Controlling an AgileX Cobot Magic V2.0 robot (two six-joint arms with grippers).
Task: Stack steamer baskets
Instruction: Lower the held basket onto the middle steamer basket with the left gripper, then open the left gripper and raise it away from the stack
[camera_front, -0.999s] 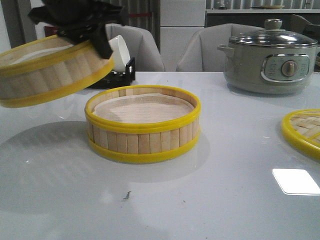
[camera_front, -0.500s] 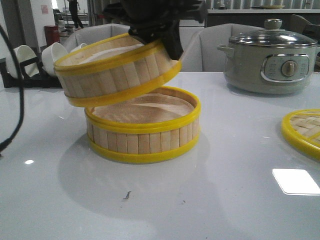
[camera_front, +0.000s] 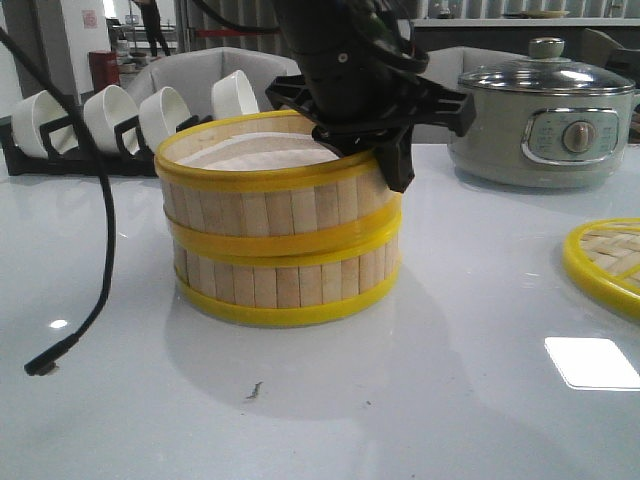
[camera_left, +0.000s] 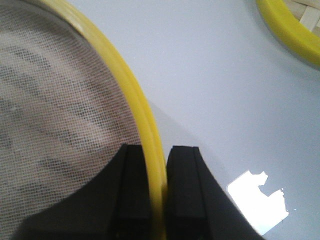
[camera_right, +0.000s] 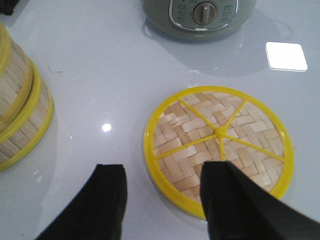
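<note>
— Where do we have the upper basket (camera_front: 270, 190)?
— Sitting on the lower basket (camera_front: 285, 285) mid-table, our left gripper (camera_left: 156, 192) pinching its far-right rim.
— And our right gripper (camera_right: 162, 200)?
— Spread wide, holding nothing, above the lid (camera_right: 218, 147) by the table's (camera_front: 450, 380) right edge.

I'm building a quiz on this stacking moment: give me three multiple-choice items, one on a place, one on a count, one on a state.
1. Where does the lid lie?
A. on the table, right of the stack
B. on the upper basket
C. on the grey pot

2. How many white bowls stand in the rack?
A. two
B. four
C. six

3. How is the left gripper?
A. open above the table
B. shut on the upper basket's rim
C. out of view

Answers: 1 A, it lies flat beside the stack, under the open right gripper. 2 B, four show in the front view. 3 B, its fingers pinch the upper basket, which sits on the lower basket.
</note>
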